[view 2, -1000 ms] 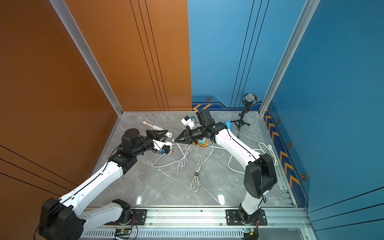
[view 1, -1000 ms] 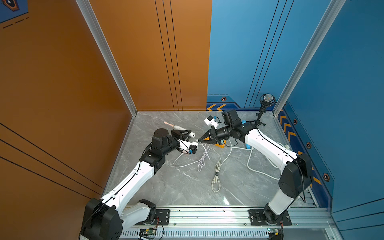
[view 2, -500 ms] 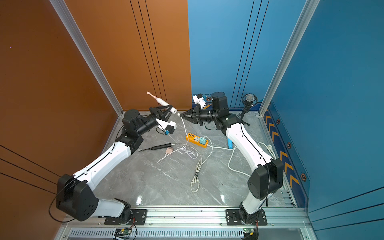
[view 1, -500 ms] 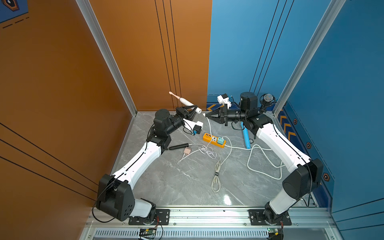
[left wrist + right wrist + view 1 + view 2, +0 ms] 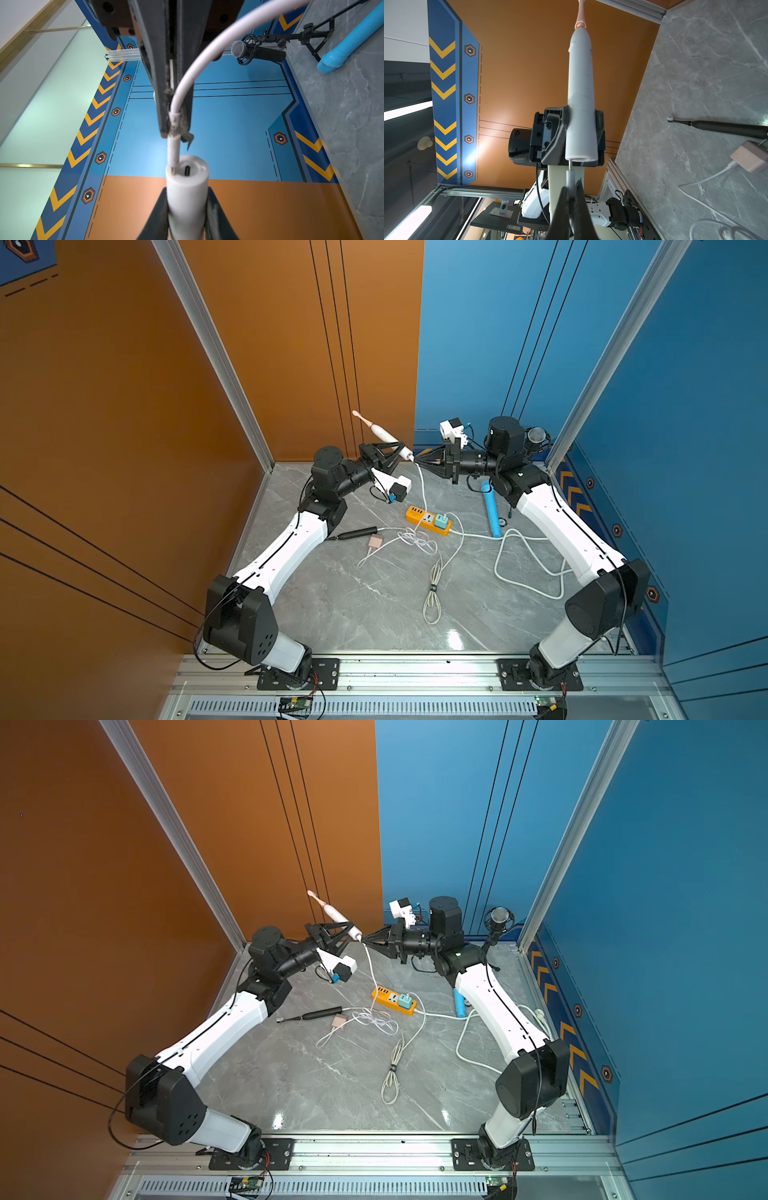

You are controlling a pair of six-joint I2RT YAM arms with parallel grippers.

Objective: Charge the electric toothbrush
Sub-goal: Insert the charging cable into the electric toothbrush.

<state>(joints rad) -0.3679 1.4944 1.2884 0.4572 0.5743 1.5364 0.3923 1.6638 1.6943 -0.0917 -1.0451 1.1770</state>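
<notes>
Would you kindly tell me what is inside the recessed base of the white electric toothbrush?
A dark oval charging port, apparently empty; the white cable plug pinched by the right claw pokes into the recess beside it. The port's depth is hidden in shadow.

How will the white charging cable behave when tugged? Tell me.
Probably floppy: the white cable droops from the right gripper and loops on the table. Likely light, since a fingertip pinch carries it. Its plug end looks stiffer, jutting straight.
</notes>
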